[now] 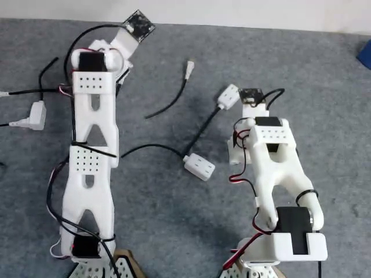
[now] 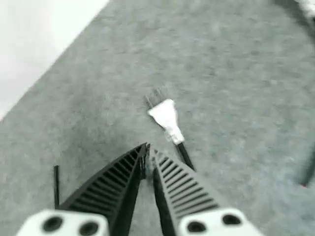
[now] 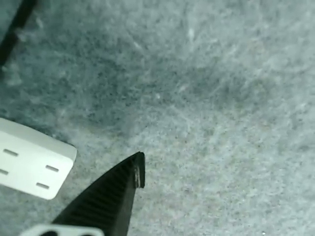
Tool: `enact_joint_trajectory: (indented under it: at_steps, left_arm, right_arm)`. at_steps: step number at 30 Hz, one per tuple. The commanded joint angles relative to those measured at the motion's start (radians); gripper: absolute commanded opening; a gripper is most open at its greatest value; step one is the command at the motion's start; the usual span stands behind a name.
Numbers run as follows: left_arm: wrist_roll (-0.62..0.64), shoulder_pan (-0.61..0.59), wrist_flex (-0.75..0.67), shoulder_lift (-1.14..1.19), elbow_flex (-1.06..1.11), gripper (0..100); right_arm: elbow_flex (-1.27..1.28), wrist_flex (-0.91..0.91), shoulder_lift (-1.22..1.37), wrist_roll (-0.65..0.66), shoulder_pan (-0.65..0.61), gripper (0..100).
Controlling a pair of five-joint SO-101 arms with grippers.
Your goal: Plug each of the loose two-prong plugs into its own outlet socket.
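While your left claw [image 2: 148, 151] hangs pinched together and empty just short of a loose two-prong plug [image 2: 165, 114] lying flat on the grey worktop [image 2: 236, 73], your right claw [image 3: 136, 169] sits beside a white outlet socket [image 3: 30, 161]; it's fully open. A second socket block [image 1: 200, 167] lies between the arms.

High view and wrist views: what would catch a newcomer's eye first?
Two white arms stretch across the grey table, black cables snaking between them. The left gripper, shut, points at a loose two-prong plug lying just ahead; a white outlet socket lies between the arms.
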Motion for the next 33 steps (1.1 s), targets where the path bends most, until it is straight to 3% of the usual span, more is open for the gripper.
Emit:
enact_joint_trajectory:
  at_steps: [1, 3, 7, 12, 18, 26, 33]
  left_arm:
    - [-0.005, 0.033, 0.043, -0.065, -0.018, 1]
    - [0.018, 0.025, 0.043, -0.035, -0.016, 4]
    - [0.078, -0.002, -0.064, 0.054, -0.016, 22]
    - [0.097, -0.031, -0.282, 0.128, 0.005, 21]
    - [0.158, -0.073, -0.433, 0.2, 0.094, 21]
    - [0.158, -0.124, -0.535, 0.332, 0.14, 20]
    - [0.072, -0.077, -0.528, 0.432, 0.113, 7]
  right_arm:
    - [-0.005, -0.005, -0.019, 0.011, 0.013, 56.8]
    - [-0.004, -0.004, -0.019, 0.011, 0.013, 56.8]
    - [-0.004, -0.004, -0.019, 0.011, 0.01, 56.8]
    - [-0.002, -0.002, -0.019, 0.011, 0.008, 56.8]
    - [-0.002, 0.01, -0.019, 0.014, 0.008, 56.8]
    - [-0.002, 0.01, -0.019, 0.038, 0.008, 56.8]
    - [-0.002, 0.01, -0.019, 0.038, 0.008, 56.8]
